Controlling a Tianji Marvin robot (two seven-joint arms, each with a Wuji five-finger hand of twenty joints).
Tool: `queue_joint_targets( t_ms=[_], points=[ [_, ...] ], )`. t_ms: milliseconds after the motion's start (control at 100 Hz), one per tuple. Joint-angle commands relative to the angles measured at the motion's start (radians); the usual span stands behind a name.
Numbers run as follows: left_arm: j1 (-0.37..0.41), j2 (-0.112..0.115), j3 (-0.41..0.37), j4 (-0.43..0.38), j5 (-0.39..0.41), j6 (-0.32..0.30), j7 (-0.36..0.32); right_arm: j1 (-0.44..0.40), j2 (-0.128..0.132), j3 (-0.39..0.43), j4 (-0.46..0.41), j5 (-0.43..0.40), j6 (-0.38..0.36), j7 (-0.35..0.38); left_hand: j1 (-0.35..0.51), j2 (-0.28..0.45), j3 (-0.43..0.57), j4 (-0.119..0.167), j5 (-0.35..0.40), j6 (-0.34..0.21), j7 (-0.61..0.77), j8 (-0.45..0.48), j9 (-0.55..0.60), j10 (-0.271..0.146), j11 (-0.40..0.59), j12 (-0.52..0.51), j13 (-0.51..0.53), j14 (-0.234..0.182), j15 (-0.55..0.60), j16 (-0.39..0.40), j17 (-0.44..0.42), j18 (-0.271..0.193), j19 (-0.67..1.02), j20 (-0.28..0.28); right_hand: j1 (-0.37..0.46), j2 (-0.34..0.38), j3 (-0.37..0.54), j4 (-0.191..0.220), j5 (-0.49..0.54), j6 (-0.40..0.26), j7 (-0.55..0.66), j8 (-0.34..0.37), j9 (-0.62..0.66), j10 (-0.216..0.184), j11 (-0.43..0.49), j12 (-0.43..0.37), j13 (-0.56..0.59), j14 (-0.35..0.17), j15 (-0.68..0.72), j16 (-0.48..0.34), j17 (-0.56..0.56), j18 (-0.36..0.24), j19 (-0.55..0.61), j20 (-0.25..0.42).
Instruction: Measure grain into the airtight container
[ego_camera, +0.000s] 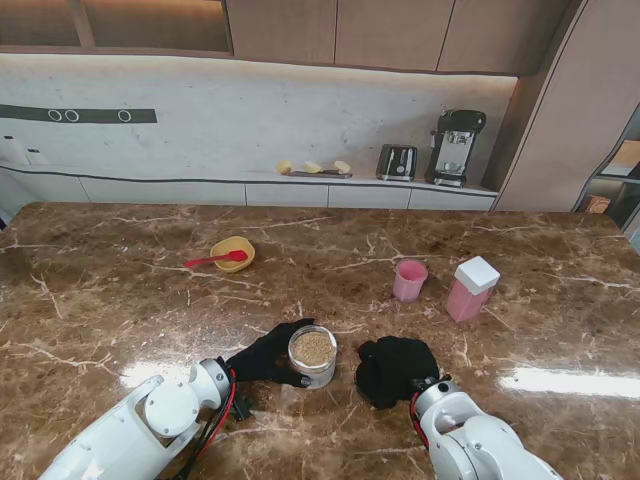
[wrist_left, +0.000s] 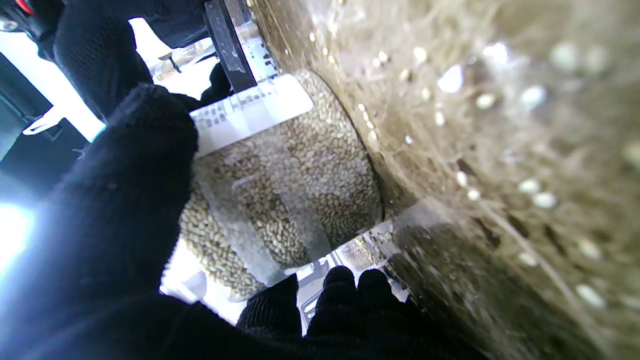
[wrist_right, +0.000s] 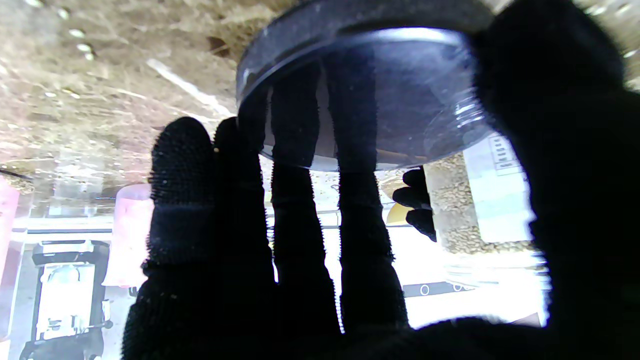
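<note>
A: Where's the clear round jar of brown grain (ego_camera: 313, 356)?
B: Upright on the marble tabletop (ego_camera: 120, 290), lid off, left hand (ego_camera: 266, 355) clasped round its side.
A: And the right hand (ego_camera: 394, 369)?
B: Just right of the jar, fingers clamped on the clear round lid (wrist_right: 360, 95).

Upright, lidless clear jar (ego_camera: 313, 356) of grain

Kitchen: toaster (ego_camera: 397, 161), coffee machine (ego_camera: 456, 146), cabinets (ego_camera: 390, 32).
</note>
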Motion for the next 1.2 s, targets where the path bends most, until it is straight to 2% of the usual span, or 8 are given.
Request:
queue_joint_targets(
  t_ms=[0, 500, 860, 1020, 1190],
  points=[
    [0.026, 0.010, 0.009, 0.044, 0.005, 0.026, -0.010, -0.006, -0.001, -0.002, 0.001, 0.003, -0.001, 0.016, 0.021, 0.039, -0.039, 0.033, -0.001, -0.020, 0.088, -0.003, -0.022, -0.001, -0.013, 0.009, -0.023, 0.228, -0.004, 0.016, 0.098, 0.441, 0.165, 0.100, 0.202, 0.185, 0.301, 0.138, 0.093, -0.080, 0.179, 0.070, 0.073, -0.183, 0.106, 0.012, 0.042, -0.166, 0.031, 0.004, -0.009, -0.071, 0.021, -0.012],
    [0.025, 0.009, 0.010, 0.047, 0.004, 0.024, -0.009, -0.021, -0.005, 0.020, -0.044, 0.008, -0.001, 0.020, 0.019, 0.039, -0.038, 0.033, -0.001, -0.019, 0.089, -0.002, -0.022, -0.001, -0.012, 0.014, -0.022, 0.229, -0.001, 0.018, 0.098, 0.441, 0.167, 0.104, 0.196, 0.187, 0.306, 0.144, 0.093, -0.078, 0.176, 0.071, 0.071, -0.182, 0.102, 0.007, 0.037, -0.163, 0.033, 0.002, -0.014, -0.067, 0.018, -0.010],
    [0.026, 0.009, 0.011, 0.047, 0.002, 0.025, -0.010, -0.047, -0.019, 0.067, -0.198, 0.046, -0.014, 0.026, 0.020, 0.041, -0.039, 0.033, -0.002, -0.019, 0.086, -0.003, -0.022, -0.001, -0.013, 0.015, -0.022, 0.228, -0.001, 0.017, 0.097, 0.442, 0.166, 0.105, 0.188, 0.202, 0.302, 0.161, 0.087, -0.071, 0.167, 0.068, 0.062, -0.174, 0.089, -0.020, 0.025, -0.161, 0.027, -0.005, -0.025, -0.061, 0.014, -0.007],
    [0.025, 0.009, 0.012, 0.049, 0.001, 0.024, -0.011, -0.009, -0.022, 0.030, -0.211, 0.069, -0.018, 0.026, 0.022, 0.042, -0.039, 0.034, -0.003, -0.018, 0.086, -0.003, -0.022, 0.000, -0.013, 0.014, -0.022, 0.230, -0.001, 0.016, 0.098, 0.442, 0.166, 0.105, 0.185, 0.210, 0.300, 0.169, 0.086, -0.069, 0.161, 0.066, 0.056, -0.171, 0.087, -0.032, 0.019, -0.161, 0.025, -0.009, -0.030, -0.060, 0.011, -0.006],
    [0.026, 0.009, 0.012, 0.047, -0.001, 0.025, -0.014, 0.077, -0.022, -0.048, -0.165, 0.094, -0.019, 0.032, 0.021, 0.044, -0.042, 0.034, -0.002, -0.018, 0.086, -0.003, -0.021, -0.002, -0.013, 0.014, -0.021, 0.228, 0.000, 0.016, 0.098, 0.441, 0.166, 0.106, 0.183, 0.216, 0.299, 0.176, 0.085, -0.068, 0.157, 0.065, 0.054, -0.169, 0.088, -0.039, 0.019, -0.160, 0.026, -0.012, -0.031, -0.060, 0.009, -0.004]
  ],
)
